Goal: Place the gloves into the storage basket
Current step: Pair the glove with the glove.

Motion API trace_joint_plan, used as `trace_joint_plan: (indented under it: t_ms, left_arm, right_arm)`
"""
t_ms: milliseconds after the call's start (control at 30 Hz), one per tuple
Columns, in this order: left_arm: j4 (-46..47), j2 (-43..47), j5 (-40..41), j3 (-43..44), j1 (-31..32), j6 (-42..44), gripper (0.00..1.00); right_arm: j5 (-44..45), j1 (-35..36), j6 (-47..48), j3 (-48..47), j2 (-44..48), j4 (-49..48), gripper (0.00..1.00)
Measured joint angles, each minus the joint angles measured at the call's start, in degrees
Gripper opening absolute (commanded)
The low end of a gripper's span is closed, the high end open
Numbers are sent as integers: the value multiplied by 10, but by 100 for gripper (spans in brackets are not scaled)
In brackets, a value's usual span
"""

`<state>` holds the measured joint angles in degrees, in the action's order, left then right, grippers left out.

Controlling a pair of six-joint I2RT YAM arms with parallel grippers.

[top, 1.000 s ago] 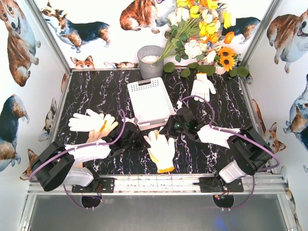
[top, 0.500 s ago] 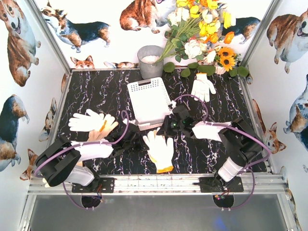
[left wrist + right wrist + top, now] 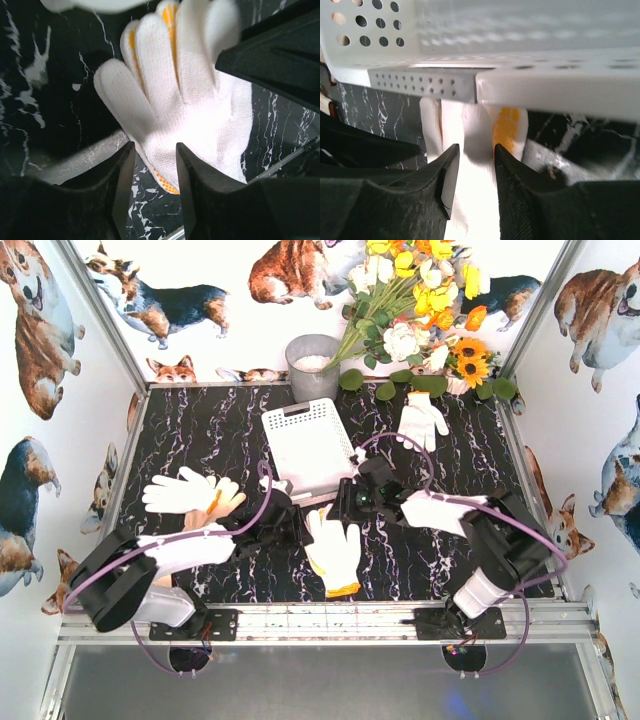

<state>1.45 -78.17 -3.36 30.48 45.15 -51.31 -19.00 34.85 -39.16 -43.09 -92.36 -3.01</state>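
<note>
Your left arm [image 3: 185, 552] and right arm [image 3: 440, 512]: white forearm shells, bulky black joint housings. A purple cable [image 3: 264, 485] loops alongside each. Fingers [image 3: 117, 195] are matte black, wedge-shaped, with smooth edges. You have black base plates [image 3: 195, 625].

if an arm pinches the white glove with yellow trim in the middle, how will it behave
Probably floppy: the middle glove is soft knit lying flat, so a pinch at one spot would likely leave the rest drooping. Likely light for its size, being thin cloth. Its textured knit looks grippy, so pushed it may bunch rather than slide.
</note>
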Motion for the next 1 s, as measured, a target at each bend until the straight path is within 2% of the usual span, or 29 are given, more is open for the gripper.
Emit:
trace_joint_plan:
  t_ms: [167, 300, 567, 667, 1000]
  left_arm:
    - [-61, 52, 39, 33, 0, 45, 39]
    - [-60, 68, 30, 41, 0, 68, 39]
    - [60, 44, -70, 15, 1, 78, 25]
    - [110, 23, -102, -5, 1, 70, 21]
    - [164, -34, -147, -35, 1, 64, 18]
  right_arm:
    - [48, 0, 27, -21, 59, 87, 41]
    - [69, 0, 34, -43, 83, 118, 38]
    - [53, 31, -2, -44, 75, 118, 21]
    - [56, 51, -18, -44, 56, 117, 18]
    - [114, 69, -45, -50, 6, 130, 25]
